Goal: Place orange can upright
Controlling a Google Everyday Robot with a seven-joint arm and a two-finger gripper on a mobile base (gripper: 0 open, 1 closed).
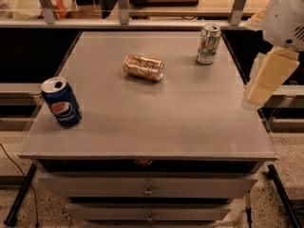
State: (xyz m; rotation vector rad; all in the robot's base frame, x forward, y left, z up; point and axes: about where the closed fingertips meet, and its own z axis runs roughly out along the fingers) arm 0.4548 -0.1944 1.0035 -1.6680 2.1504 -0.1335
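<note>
Grey bench [180, 122] on a speckled floor [285, 208], with a rail and three upright posts [123, 4] along the far side. What lies behind the rail is dim and hard to make out.

Cans on the bench: three, one of each kind.
- One orange can [144, 67], lying on its side in the far half of the top, a little left of middle, its silver end turned to the right.
- One blue can [61, 102], upright, near the left edge and the front corner.
- One green-and-white can [208, 43], upright, near the far right corner.

All three are well apart from one another. Nothing touches or leans on the orange can, and bare top surrounds it.

Below the top: two drawers [148, 186], each with a small knob; the lower one is cut off by the frame. A dark cable [21, 184] runs along the floor at the left.

The arm [270, 75] shows at the right edge as a white joint and a cream pincer, just outside the bench's right rim. The pincer is open.
</note>
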